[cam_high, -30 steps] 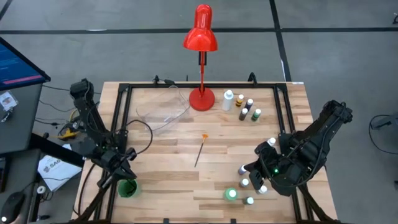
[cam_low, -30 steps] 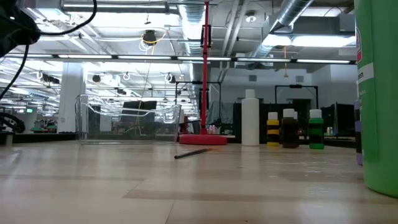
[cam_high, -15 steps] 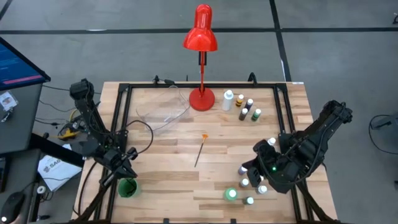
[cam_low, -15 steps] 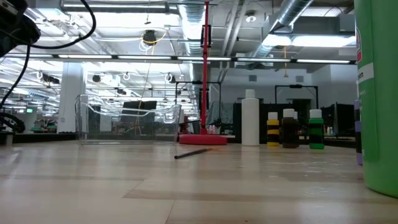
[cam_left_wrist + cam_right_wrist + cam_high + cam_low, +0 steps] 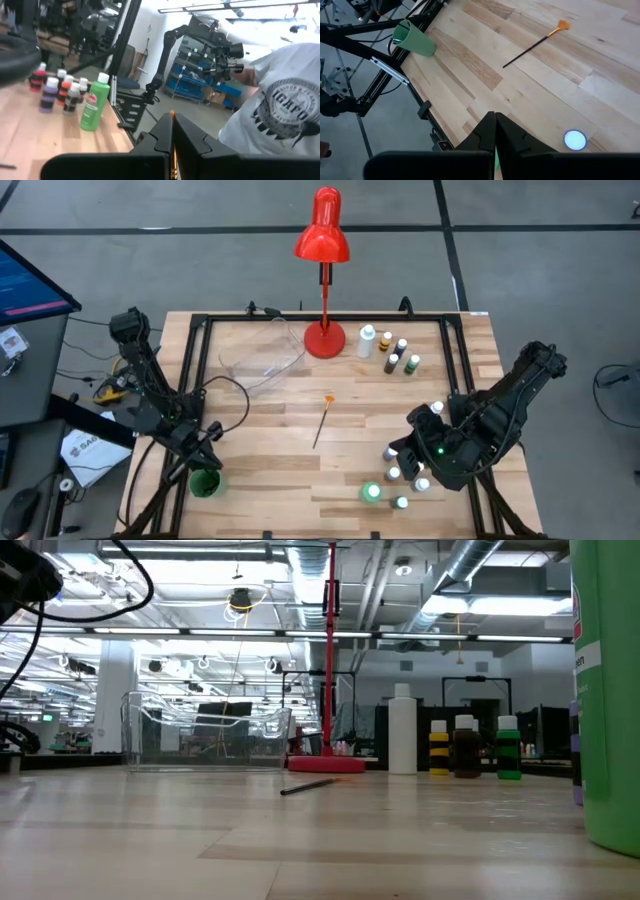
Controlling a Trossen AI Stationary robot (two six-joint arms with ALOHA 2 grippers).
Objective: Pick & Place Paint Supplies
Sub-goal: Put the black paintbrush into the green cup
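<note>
A pale wooden desk (image 5: pixel 270 450) framed by black rails is seen from above, with both dark arms folded low over its near corners. A tall red desk lamp (image 5: pixel 322 240) is stood at the far edge, its round base resting on the wood. Just beside the base, toward the left arm's side, a clear plastic container (image 5: pixel 262 358) is placed; in the low view it is shown as a see-through box (image 5: pixel 205 730).

The left pincer (image 5: pixel 207 452) is held at the near left corner, just above a green cup (image 5: pixel 204 483), its fingers (image 5: pixel 187 145) pressed together on a thin brush. The right pincer (image 5: pixel 420 448) is held over the near right part of the desk, its fingers (image 5: pixel 507 134) pressed together and holding nothing. A person in a white printed shirt (image 5: pixel 277 107) is visible beyond the desk in the left wrist view.

The paint supplies are found in two groups. Five small bottles (image 5: pixel 389 352) are lined up at the far edge beside the lamp base, the largest of them white (image 5: pixel 402 730). A second cluster of white-capped bottles (image 5: pixel 402 473) is gathered near the right pincer, with a green bottle (image 5: pixel 95 102) standing among them; part of this cluster is hidden by the arm. A thin dark-handled brush (image 5: pixel 323 420) with an orange tip is laid flat near the middle of the desk, well apart from both groups and touched by neither pincer.
</note>
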